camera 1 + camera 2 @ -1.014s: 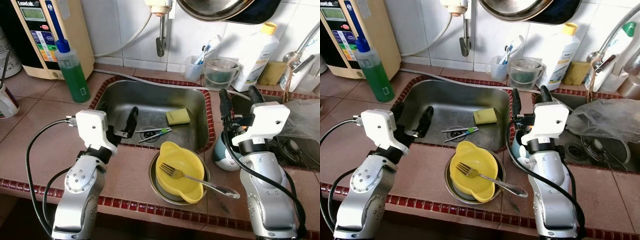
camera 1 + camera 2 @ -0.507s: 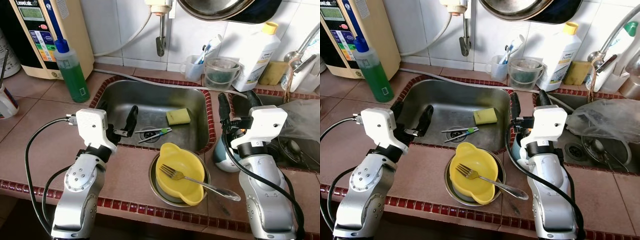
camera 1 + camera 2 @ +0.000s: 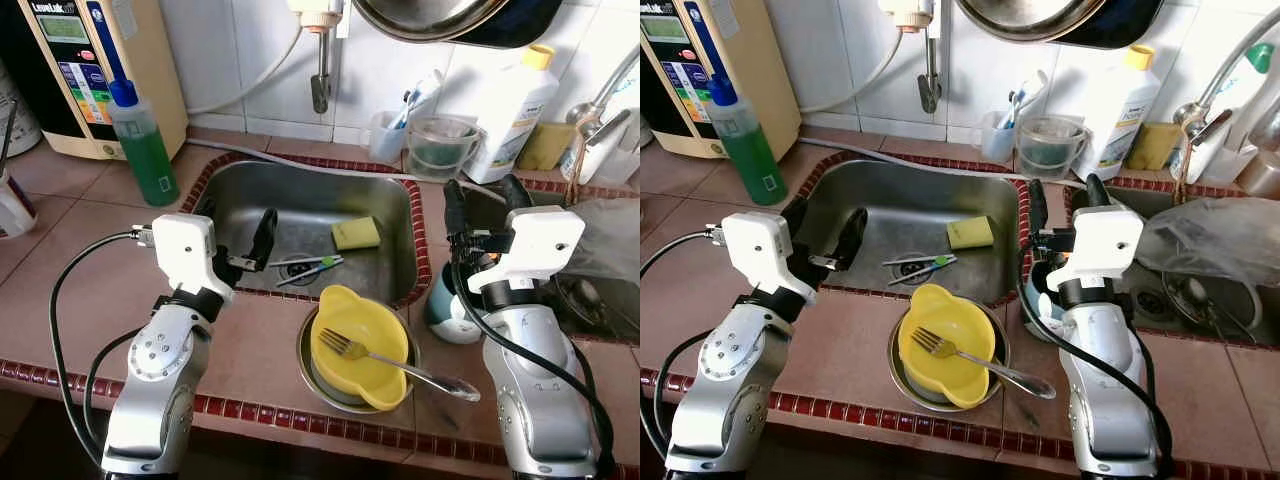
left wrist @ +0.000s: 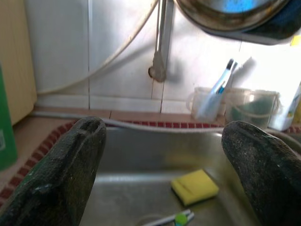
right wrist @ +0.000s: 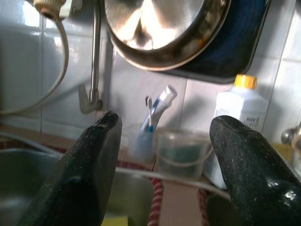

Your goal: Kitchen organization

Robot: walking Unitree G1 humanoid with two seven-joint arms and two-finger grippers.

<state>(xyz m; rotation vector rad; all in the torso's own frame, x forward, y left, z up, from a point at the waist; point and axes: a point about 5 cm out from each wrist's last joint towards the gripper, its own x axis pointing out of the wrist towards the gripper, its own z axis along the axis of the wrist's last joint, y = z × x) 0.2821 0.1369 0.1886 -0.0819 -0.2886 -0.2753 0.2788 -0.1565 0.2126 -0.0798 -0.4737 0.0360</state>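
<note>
A yellow bowl [image 3: 358,345] sits in a metal dish [image 3: 306,352] on the counter's front, with a fork [image 3: 400,366] lying across it. In the steel sink [image 3: 250,195] lie a yellow sponge [image 3: 356,232] and a toothbrush [image 3: 310,266]. My left gripper [image 3: 238,225] hovers open over the sink's left front rim, pointing at the back wall. My right gripper [image 3: 483,200] stands open to the right of the sink, above a blue and white cup [image 3: 445,308], facing the back wall. Both hold nothing.
A green soap bottle [image 3: 145,145] and a water machine [image 3: 80,70] stand at the back left. Behind the sink are a toothbrush cup [image 3: 388,132], a clear tub [image 3: 440,145] and a white bottle [image 3: 512,110]. A pan [image 5: 164,28] hangs overhead. A second basin [image 3: 1180,290] holds a plastic bag.
My right gripper has barely moved. The left arm and the objects stay where they were.
</note>
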